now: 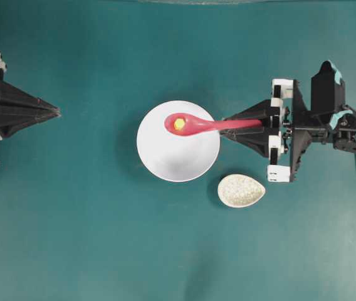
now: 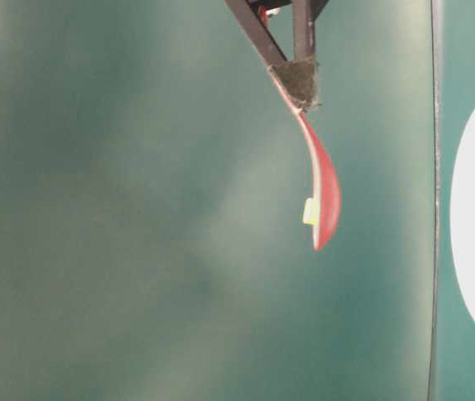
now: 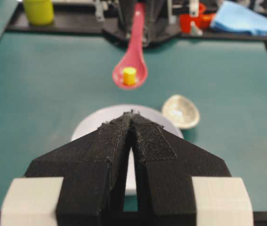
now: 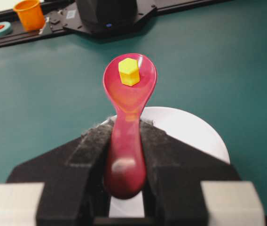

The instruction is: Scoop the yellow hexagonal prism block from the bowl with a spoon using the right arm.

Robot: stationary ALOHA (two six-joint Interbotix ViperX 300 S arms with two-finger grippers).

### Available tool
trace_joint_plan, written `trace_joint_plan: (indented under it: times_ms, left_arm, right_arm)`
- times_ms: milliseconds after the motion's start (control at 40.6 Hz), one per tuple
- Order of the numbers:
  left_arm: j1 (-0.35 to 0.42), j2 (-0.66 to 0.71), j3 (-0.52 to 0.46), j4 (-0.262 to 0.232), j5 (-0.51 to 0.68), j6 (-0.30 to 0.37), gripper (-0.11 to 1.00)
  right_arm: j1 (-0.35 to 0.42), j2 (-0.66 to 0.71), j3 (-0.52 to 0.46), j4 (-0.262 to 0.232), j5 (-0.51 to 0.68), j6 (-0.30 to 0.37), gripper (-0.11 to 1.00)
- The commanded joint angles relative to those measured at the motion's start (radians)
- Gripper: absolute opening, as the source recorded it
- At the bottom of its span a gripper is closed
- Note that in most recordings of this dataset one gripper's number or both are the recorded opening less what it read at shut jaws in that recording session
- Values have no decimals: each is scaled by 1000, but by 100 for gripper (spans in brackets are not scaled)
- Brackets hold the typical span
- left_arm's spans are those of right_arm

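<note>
Right arm's fingers [image 4: 126, 155] clamp spoon [image 4: 128, 113] carrying block [image 4: 129, 71].

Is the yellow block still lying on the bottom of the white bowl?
No: the yellow block sits in the head of the spoon, held above the bowl by the right gripper.

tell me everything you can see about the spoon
The spoon is glossy pink-red, ceramic-looking, with an oval head and a straight handle. The right hand clamps the handle, holding it roughly level above the bowl, clear of it. The yellow block sits upright in its head.
</note>
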Motion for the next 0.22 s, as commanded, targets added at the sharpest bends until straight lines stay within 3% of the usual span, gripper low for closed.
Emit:
trace_joint_plan:
  times_ms: [0,197]
  left_arm:
    - [2,9,-23,3,-14,0,1]
    - [2,11,-20,3,-14,0,1]
  right_arm:
    - [5,-20,-9,2,-2,2,24]
    - [5,-20,-9,-3,-8,-5,24]
